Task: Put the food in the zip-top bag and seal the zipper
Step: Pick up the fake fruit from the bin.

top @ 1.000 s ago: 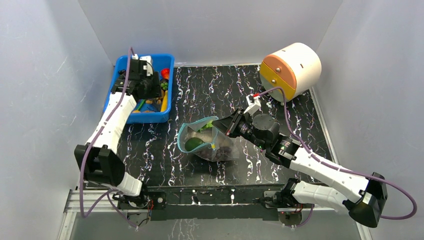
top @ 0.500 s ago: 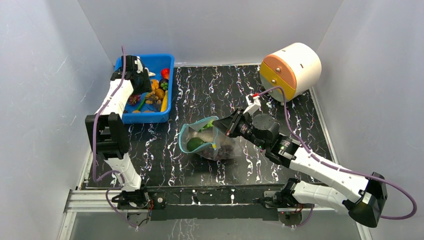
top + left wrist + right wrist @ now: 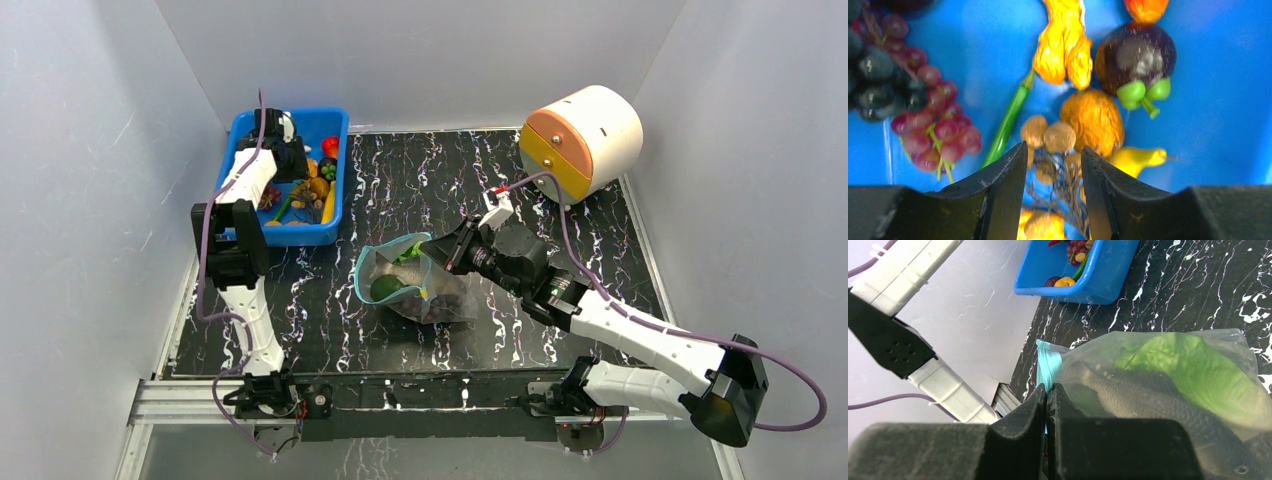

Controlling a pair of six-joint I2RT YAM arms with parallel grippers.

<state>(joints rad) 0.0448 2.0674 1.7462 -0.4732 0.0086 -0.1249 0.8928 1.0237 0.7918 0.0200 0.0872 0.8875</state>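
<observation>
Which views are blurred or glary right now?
Left wrist: the toy foods in the blue bin look soft and smeared, left pincer dark, soft-edged. Right wrist: right pincer a blurry black mass, zip-top bag sharp with faint sheen. Top external: crisp, evenly lit.

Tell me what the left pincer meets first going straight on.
Most likely the cluster of small round brown toy pieces, framed by the open left pincer, on the floor of the blue plastic bin; depth is hard to judge.
</observation>
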